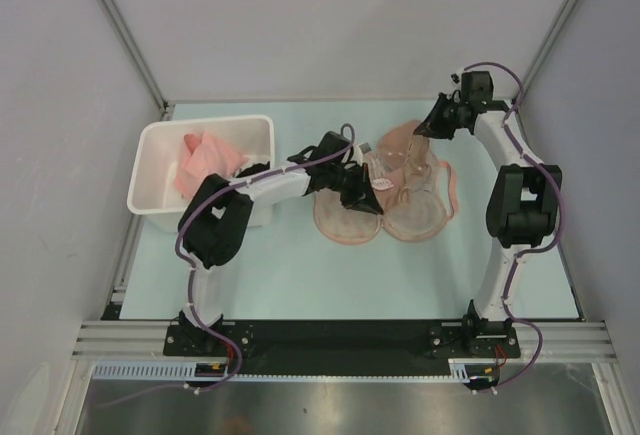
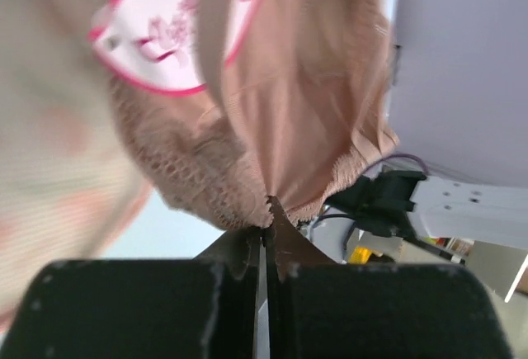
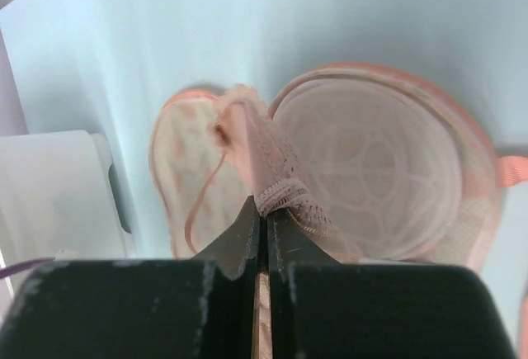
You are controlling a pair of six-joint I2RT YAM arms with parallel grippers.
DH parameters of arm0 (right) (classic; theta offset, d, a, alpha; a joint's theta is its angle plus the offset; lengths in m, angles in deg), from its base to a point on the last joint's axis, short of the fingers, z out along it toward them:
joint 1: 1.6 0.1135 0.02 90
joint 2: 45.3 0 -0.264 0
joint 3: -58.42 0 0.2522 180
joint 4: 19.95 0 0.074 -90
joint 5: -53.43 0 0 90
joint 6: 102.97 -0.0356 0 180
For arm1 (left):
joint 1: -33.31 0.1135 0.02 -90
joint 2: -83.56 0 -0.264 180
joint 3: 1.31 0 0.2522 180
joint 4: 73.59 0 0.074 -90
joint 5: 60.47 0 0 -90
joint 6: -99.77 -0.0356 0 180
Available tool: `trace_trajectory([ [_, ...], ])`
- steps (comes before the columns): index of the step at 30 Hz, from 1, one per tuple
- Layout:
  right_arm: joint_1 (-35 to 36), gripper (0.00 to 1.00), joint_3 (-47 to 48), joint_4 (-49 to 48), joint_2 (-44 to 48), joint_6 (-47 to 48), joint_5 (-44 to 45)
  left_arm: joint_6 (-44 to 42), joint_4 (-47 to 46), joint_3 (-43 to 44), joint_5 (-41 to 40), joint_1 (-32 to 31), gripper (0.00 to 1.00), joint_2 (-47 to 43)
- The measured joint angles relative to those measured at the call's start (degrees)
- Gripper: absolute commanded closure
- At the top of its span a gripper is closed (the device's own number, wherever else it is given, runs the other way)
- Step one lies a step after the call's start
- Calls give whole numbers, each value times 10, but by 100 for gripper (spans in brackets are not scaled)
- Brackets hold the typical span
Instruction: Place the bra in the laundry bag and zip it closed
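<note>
The bra (image 3: 266,151) is pinched by the closed left gripper (image 2: 268,210) and right gripper (image 3: 262,207) above the open laundry bag (image 3: 388,169). Insertion is in hand; lowering inside is judged next.

At the black left gripper (image 2: 266,225), the bra (image 2: 289,128) is tan-pink with netted lace. Its tag (image 2: 173,29) beyond is white, magenta-edged and magenta-printed. Beyond the black right gripper (image 3: 264,215), the laundry bag (image 3: 388,169) shows white lining, a peach rim and an orange-spotted cream lobe.

The tan bra (image 1: 397,151) hangs pulled tight above the open peach laundry bag (image 1: 345,225), at its 12 o'clock edge.
</note>
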Motion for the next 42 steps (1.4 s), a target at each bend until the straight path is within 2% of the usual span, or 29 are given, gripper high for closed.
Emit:
trace_trajectory([
  [3,-6,100,25,37,2,31,-2,19,-13,39,6,-31,100,0],
  [10,-27,100,2,77,5,93,-43,43,-38,79,7,-81,100,17],
  [14,-33,100,2,91,-8,124,-50,50,-38,94,4,-83,100,65],
  [20,-32,100,24,95,-75,138,-76,54,-28,115,-10,-82,100,125],
  [25,-30,100,25,95,-111,139,-84,54,-22,127,-14,-82,89,137],
  [28,-29,98,35,96,-121,138,-84,54,-22,144,-15,-82,89,146],
  [30,-28,90,48,96,-127,136,-84,53,-22,148,-17,-82,84,149],
  [31,-28,86,54,96,-130,134,-84,53,-21,149,-18,-82,71,150],
  [33,-27,73,63,96,-133,129,-84,50,-17,149,-20,-82,58,150],
  [35,-27,55,65,101,-133,122,-82,46,-10,149,-23,-81,53,150],
  [38,-26,41,66,111,-132,110,-68,37,-2,148,-23,-78,45,150],
  [40,-26,37,66,126,-127,104,-56,26,4,143,-24,-76,37,145],
  [42,-27,32,66,147,-116,102,-42,13,16,137,-26,-74,35,136],
])
